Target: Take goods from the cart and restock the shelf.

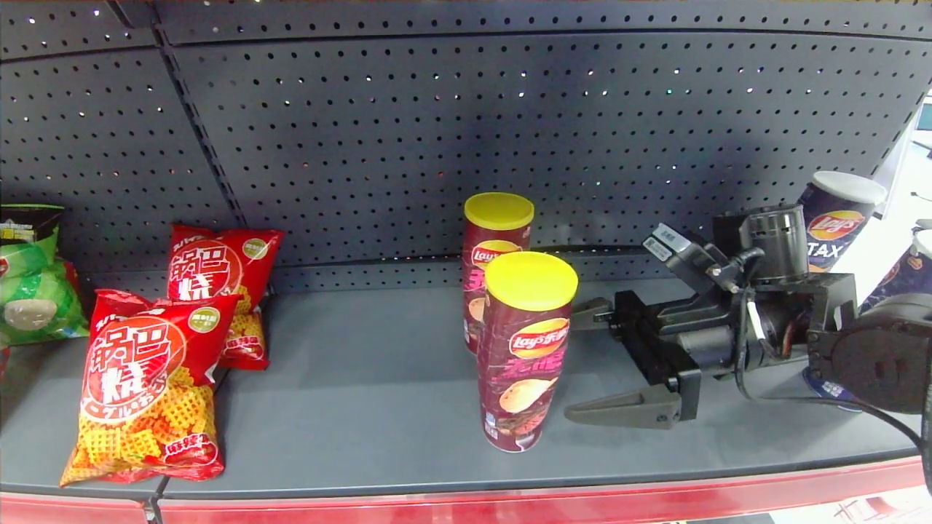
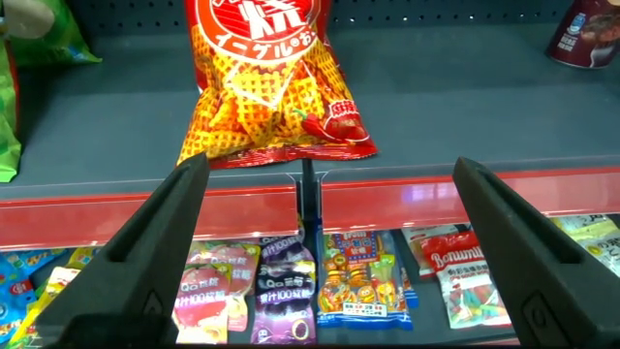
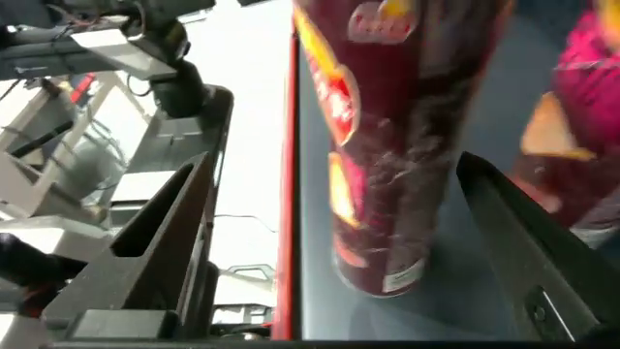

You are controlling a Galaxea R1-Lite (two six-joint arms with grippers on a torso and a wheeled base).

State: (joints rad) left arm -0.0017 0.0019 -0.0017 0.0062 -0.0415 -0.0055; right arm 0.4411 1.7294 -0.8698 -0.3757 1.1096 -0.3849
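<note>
One front can is stood near the shelf front edge, rear can behind. Right pincer is held open beside it, left pincer open too. Release is judged done; a retreat for more goods is needed.

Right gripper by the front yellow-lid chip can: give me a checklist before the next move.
1. Right gripper open: ok, jaws spread wide.
2. Front chip can upright on the shelf: ok.
3. Fingers clear of that can: ok, the right wrist view shows a gap on both sides.
4. Can set back from the shelf's red front edge: ok.
5. Gap between front can and rear chip can: cannot tell, they overlap in the head view.
6. Left gripper open and empty, in front of the shelf edge: ok.
</note>
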